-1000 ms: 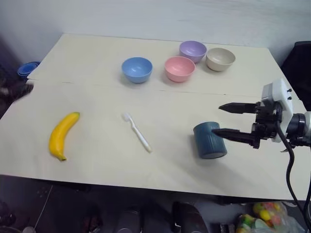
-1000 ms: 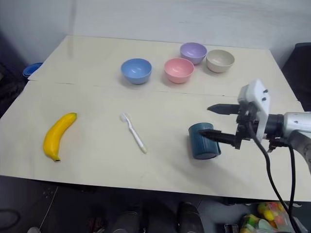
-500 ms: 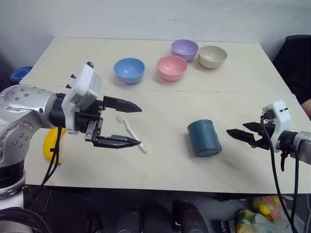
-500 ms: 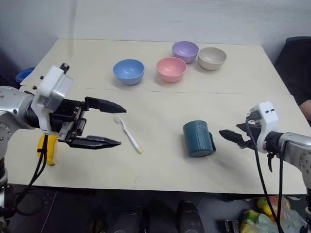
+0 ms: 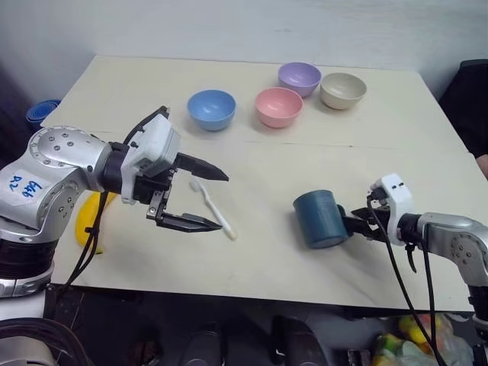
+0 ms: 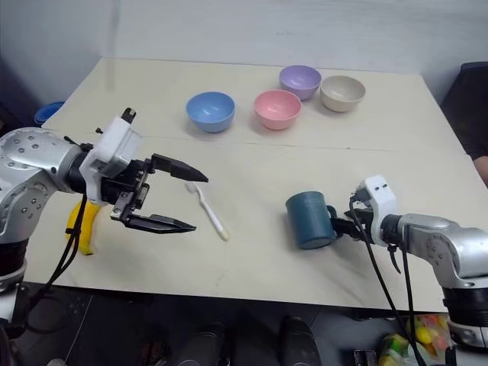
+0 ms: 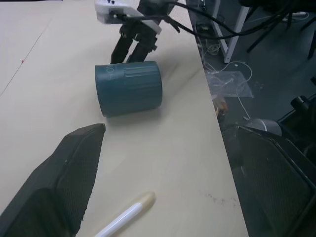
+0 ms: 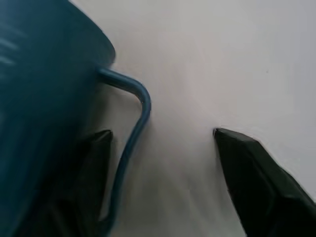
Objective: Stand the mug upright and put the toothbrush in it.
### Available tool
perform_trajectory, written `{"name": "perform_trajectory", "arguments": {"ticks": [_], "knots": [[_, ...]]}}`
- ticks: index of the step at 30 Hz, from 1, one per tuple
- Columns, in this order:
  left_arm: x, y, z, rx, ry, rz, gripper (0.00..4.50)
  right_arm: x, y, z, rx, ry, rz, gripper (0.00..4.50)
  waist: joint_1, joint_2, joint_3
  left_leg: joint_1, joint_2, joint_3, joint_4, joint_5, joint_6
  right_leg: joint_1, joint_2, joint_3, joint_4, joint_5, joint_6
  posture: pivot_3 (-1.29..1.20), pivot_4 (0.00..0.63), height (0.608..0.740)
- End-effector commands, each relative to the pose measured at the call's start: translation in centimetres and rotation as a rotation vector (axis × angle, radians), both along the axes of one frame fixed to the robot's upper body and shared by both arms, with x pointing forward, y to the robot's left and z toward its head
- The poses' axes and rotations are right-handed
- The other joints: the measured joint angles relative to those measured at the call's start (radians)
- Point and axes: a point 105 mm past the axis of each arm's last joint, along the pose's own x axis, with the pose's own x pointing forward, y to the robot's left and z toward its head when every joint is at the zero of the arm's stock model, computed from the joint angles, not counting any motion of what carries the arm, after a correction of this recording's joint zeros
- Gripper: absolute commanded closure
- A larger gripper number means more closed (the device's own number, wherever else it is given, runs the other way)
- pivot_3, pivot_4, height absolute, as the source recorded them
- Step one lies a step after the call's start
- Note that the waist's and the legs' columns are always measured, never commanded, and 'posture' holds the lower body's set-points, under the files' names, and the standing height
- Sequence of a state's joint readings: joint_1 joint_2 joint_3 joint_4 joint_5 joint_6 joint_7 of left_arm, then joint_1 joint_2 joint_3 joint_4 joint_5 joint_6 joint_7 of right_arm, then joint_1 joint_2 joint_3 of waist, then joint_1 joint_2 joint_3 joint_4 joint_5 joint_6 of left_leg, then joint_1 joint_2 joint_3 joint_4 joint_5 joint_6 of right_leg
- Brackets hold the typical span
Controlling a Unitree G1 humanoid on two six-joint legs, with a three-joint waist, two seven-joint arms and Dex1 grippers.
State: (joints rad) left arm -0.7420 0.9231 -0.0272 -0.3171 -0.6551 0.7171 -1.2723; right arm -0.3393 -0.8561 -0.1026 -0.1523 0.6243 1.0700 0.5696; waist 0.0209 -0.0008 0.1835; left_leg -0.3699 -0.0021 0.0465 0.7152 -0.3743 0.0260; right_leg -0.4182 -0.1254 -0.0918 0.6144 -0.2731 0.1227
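Observation:
The dark teal mug (image 5: 319,219) lies on its side on the table, right of centre, with its handle (image 8: 133,123) toward my right gripper (image 5: 352,226). That gripper is open: one finger (image 8: 94,163) sits between handle and mug wall, the other finger (image 8: 247,173) outside, neither pressing the handle. The white toothbrush (image 5: 227,227) lies flat left of the mug. My left gripper (image 5: 223,200) hovers over it, wide open and empty, pointing toward the mug (image 7: 128,89).
A yellow banana (image 6: 80,225) lies at the left, partly behind my left arm. Blue (image 5: 211,109), pink (image 5: 280,107), purple (image 5: 299,78) and beige (image 5: 343,90) bowls stand along the far side. The table's near edge (image 5: 252,284) runs just past the mug.
My left arm swung in from the left to hover above the toothbrush. My right gripper dropped lower, drew back, then came in at the mug's handle with its jaws narrower.

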Motion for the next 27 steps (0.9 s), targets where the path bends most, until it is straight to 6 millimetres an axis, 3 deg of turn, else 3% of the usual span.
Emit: {"name": "perform_trajectory", "arguments": {"ticks": [1,8,11,14,17,20,27], "knots": [[-0.3,-0.1,1.0,0.001,-0.058,-0.005,0.0,-0.3,-0.4,-1.3,-0.079,0.032,0.032,2.26,0.0,0.0,0.0,0.0,0.0,0.0,0.0,0.0,0.0,0.0,0.0,0.0,0.0,0.0,0.0,0.0,0.15,0.74],[-0.4,0.1,0.9,-0.004,-0.055,0.018,0.0,-0.4,0.2,-1.4,-0.087,0.019,0.082,4.47,0.0,0.0,0.0,0.0,0.001,0.0,0.0,0.0,0.0,0.0,0.0,0.0,0.0,0.0,0.0,0.0,0.15,0.74],[-0.3,0.2,0.8,-0.01,-0.052,0.035,0.0,0.4,0.4,-0.4,-0.088,-0.057,0.078,4.47,0.0,-0.001,-0.001,0.002,0.002,-0.002,0.0,0.0,0.0,0.003,0.0,-0.002,-0.002,0.0,0.0,0.0,0.15,0.74],[0.1,0.5,0.7,-0.04,-0.038,0.08,0.0,3.2,1.4,4.3,-0.059,-0.406,0.028,4.47,-0.004,-0.003,-0.001,0.002,0.002,-0.003,0.0,0.0,0.0,0.005,0.0,-0.002,-0.002,0.0,0.001,0.0,0.15,0.74],[0.3,0.8,0.7,-0.075,-0.019,0.126,0.0,4.0,3.5,7.2,0.145,-0.549,-0.015,4.47,-0.018,0.001,0.001,0.002,0.002,-0.003,0.0,0.0,0.0,0.004,0.0,-0.001,-0.001,0.001,0.001,0.0,0.15,0.74],[0.3,1.7,0.8,-0.086,-0.01,0.168,0.0,3.9,7.1,7.9,0.256,-0.629,0.042,4.47,-0.023,0.001,0.001,0.001,0.003,-0.003,-0.002,0.0,-0.002,0.001,0.001,-0.002,-0.001,0.0,0.0,0.0,0.15,0.74],[1.1,4.9,2.1,-0.09,-0.026,0.334,0.0,6.7,15.2,7.3,0.408,-0.789,0.015,4.47,-0.044,0.003,0.002,0.001,0.002,-0.003,-0.002,0.0,-0.003,0.0,0.004,-0.001,-0.001,0.0,0.0,0.0,0.15,0.74]]}}
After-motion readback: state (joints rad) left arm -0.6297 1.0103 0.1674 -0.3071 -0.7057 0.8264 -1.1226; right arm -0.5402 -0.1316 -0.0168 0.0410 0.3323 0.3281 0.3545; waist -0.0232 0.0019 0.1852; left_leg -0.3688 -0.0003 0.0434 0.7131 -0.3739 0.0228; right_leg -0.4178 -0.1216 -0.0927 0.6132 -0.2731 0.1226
